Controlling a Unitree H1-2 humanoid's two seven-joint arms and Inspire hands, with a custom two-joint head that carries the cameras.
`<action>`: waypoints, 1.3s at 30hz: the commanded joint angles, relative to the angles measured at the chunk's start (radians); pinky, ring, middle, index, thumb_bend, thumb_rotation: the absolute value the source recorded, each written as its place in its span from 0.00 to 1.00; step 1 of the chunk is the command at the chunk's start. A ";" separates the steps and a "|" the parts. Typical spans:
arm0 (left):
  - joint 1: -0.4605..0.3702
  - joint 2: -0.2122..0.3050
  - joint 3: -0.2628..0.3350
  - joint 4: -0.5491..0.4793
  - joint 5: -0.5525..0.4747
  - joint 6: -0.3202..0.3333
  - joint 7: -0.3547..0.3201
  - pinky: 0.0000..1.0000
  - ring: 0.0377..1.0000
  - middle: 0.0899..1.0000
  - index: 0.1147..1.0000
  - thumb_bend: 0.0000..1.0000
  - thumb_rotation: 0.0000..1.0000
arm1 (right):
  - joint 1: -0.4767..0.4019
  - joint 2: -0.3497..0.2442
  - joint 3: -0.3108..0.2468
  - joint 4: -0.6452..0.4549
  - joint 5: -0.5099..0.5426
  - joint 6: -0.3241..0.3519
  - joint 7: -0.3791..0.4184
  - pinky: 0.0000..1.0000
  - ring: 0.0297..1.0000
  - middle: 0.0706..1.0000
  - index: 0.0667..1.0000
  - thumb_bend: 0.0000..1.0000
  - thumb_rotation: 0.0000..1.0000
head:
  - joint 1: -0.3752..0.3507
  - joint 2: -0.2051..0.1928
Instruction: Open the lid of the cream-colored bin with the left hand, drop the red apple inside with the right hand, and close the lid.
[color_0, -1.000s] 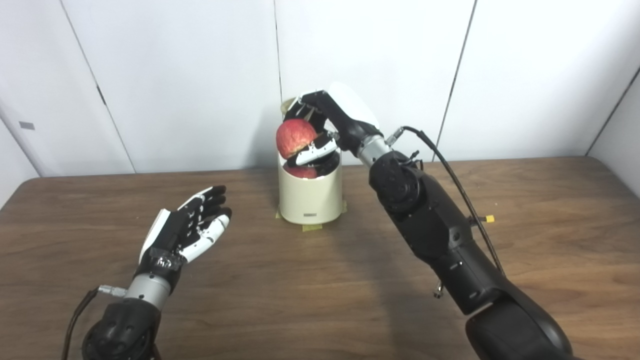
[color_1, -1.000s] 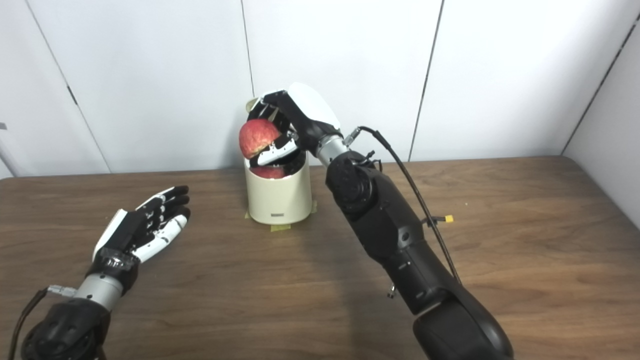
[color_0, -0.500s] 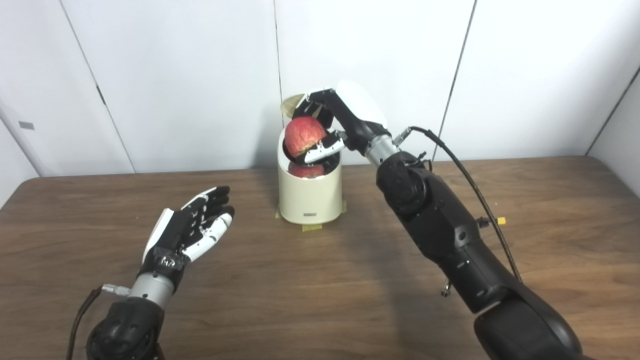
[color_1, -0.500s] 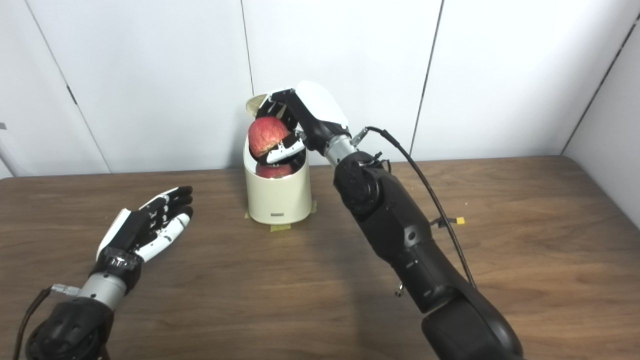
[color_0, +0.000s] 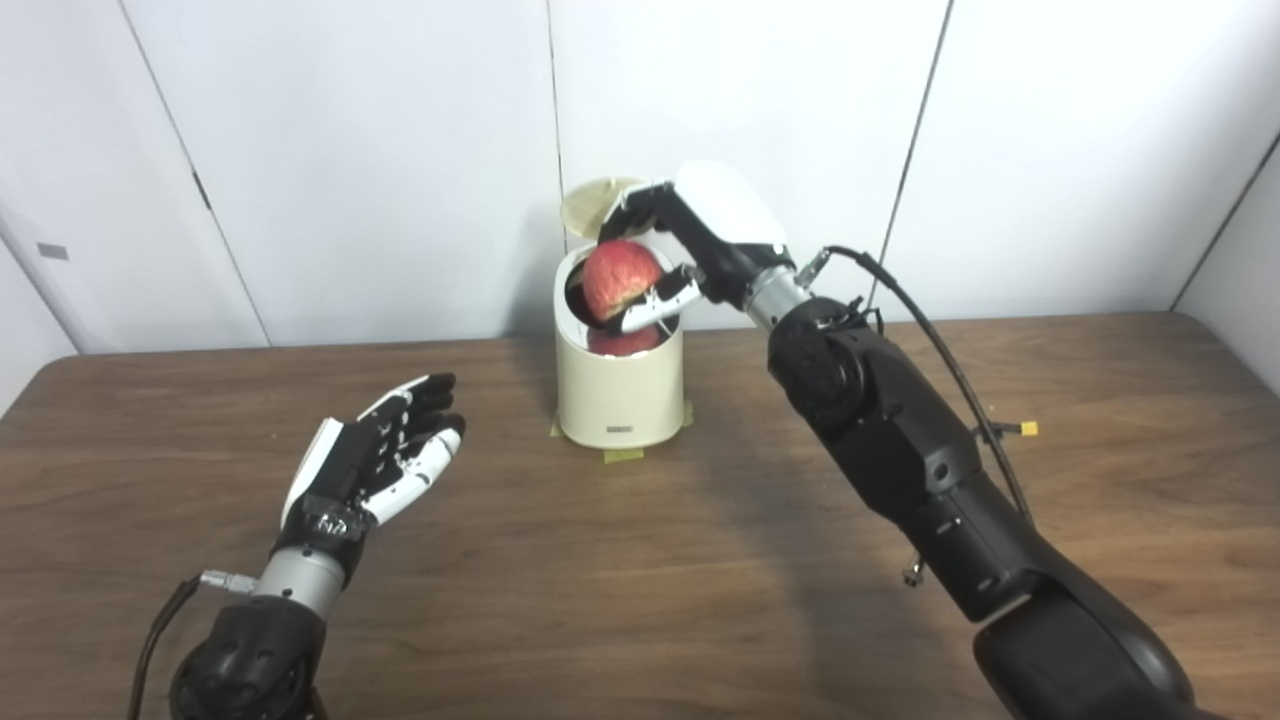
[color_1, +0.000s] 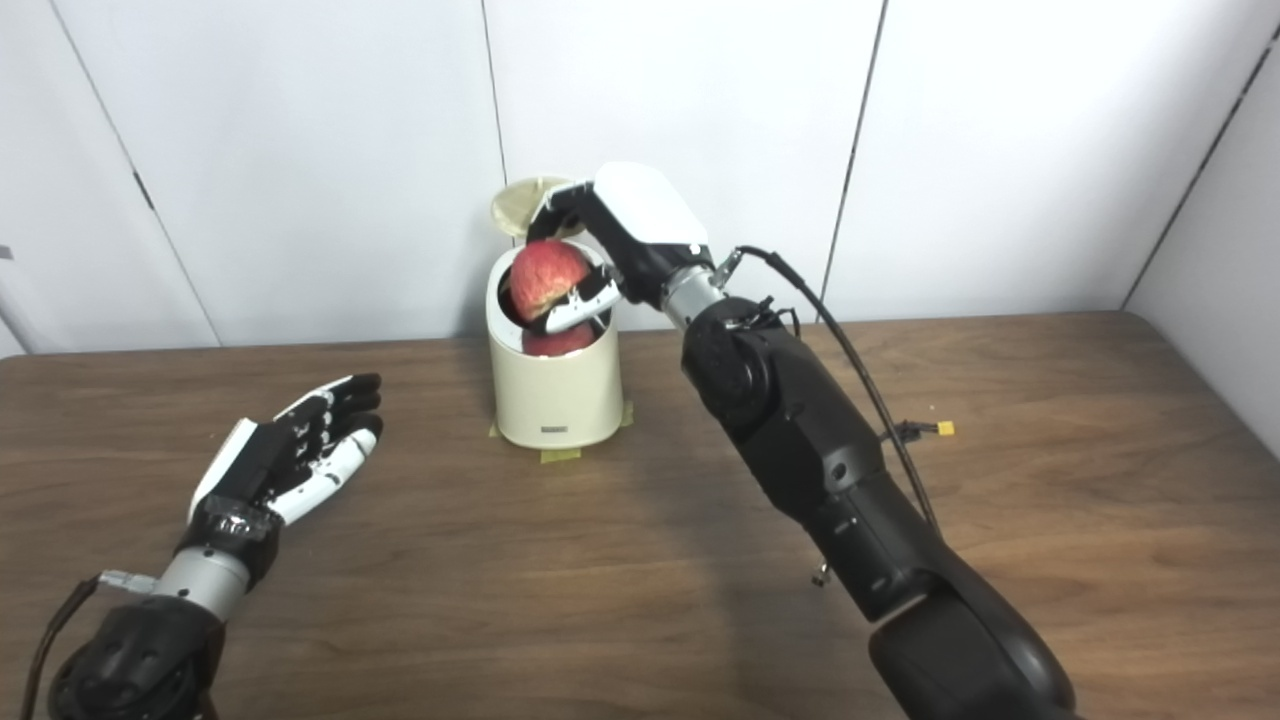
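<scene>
In the lower left of the frame the left hand (color_0: 375, 465) is hovering palm-up over the wooden table (color_0: 640, 600), its fingers spread and gripping nothing, well apart from the bin; at centre, near the back edge, one cream-colored bin (color_0: 620, 385) is standing upright on patches of yellowish tape (color_0: 625, 453), its one lid (color_0: 592, 200) tilting up and back behind the rim; one red apple (color_0: 622, 280) is showing, sitting in the bin's mouth and pinched between the thumb and fingers of the right hand (color_0: 690, 245), the apple's reflection (color_0: 625, 343) lying lower inside the bin; the right arm is reaching up from the lower right, a black cable (color_0: 930, 330) looping beside it.
</scene>
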 joint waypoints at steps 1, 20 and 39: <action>-0.041 -0.006 -0.001 -0.032 -0.019 -0.009 0.006 0.84 0.88 0.86 0.85 0.34 0.40 | -0.053 -0.007 -0.004 -0.044 -0.012 0.016 0.002 0.99 0.99 0.89 0.77 1.00 0.38 | -0.001 0.001; -0.046 0.007 -0.017 -0.023 -0.034 -0.009 0.016 0.84 0.87 0.86 0.87 0.34 0.37 | -0.051 -0.004 -0.007 -0.053 -0.007 0.027 0.007 1.00 0.95 0.78 0.74 0.97 0.34 | -0.009 0.000; -0.037 0.015 -0.065 -0.015 -0.023 -0.009 0.059 0.82 0.85 0.85 0.85 0.34 0.41 | 0.027 0.011 -0.172 -0.103 0.153 -0.013 -0.111 0.31 0.33 0.38 0.50 0.52 0.00 | -0.005 -0.012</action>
